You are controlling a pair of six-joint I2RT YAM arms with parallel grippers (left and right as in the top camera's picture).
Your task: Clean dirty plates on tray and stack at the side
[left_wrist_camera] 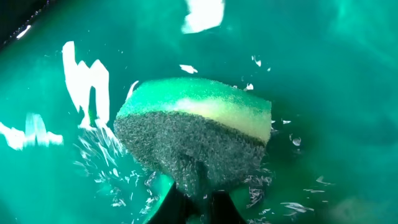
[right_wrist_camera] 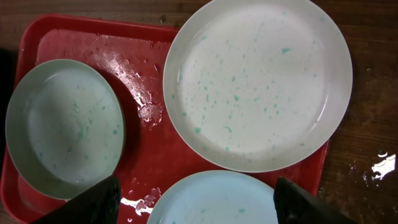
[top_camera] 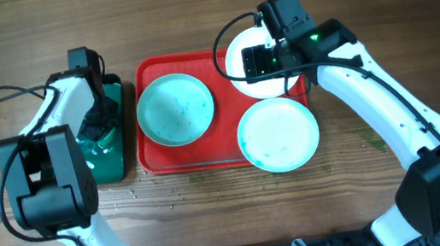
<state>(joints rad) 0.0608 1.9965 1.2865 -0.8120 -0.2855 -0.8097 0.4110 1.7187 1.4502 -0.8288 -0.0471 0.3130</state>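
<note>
Where the red tray (top_camera: 152, 158) lies on the table (top_camera: 3, 50), it carries three items: left dirty plate (top_camera: 175, 109), front-right dirty plate (top_camera: 279, 134) and rear-right dirty plate (top_camera: 235, 62), both right ones overhanging its edge. Right gripper (top_camera: 271, 57): above the rear-right plate, jaws spread wide, holding nothing. Left gripper (left_wrist_camera: 198, 202): inside the green tray (top_camera: 114, 95), jaws clamped on a sponge (left_wrist_camera: 193, 134).

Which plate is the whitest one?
The plate at the tray's far right corner: nearly white with just a few green specks. The left plate looks teal, and the near plate on the tray has only a faint tint.
</note>
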